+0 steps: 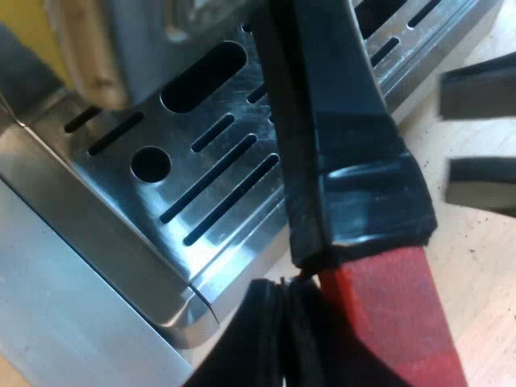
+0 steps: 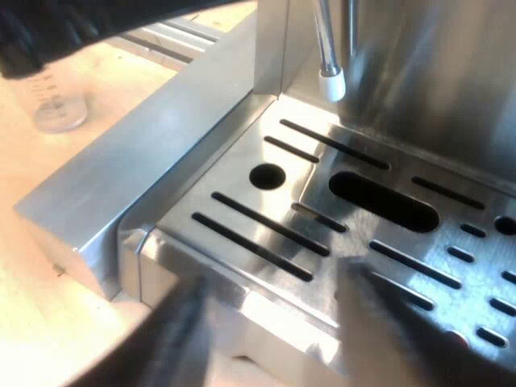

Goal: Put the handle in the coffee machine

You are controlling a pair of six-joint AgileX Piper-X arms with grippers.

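Note:
The holder's dark handle (image 1: 339,105) with its red end (image 1: 387,322) runs close under the camera, above the espresso machine's slotted drip tray (image 1: 201,169). My left gripper (image 1: 322,282) is shut on nothing near the handle's red end, and both black fingers show beside it. The holder's metal basket is hidden. My right gripper (image 2: 282,339) hangs open at the drip tray's (image 2: 322,218) front edge with nothing between its fingers. Its two fingers (image 1: 480,181) also appear over the wooden table beside the tray.
The steam wand (image 2: 326,48) with a white tip hangs above the tray's back corner. A measuring glass (image 2: 56,101) stands on the wooden table (image 2: 48,266) beyond the machine's metal side block (image 2: 137,177). A dark blurred shape (image 2: 48,32) hangs over the glass.

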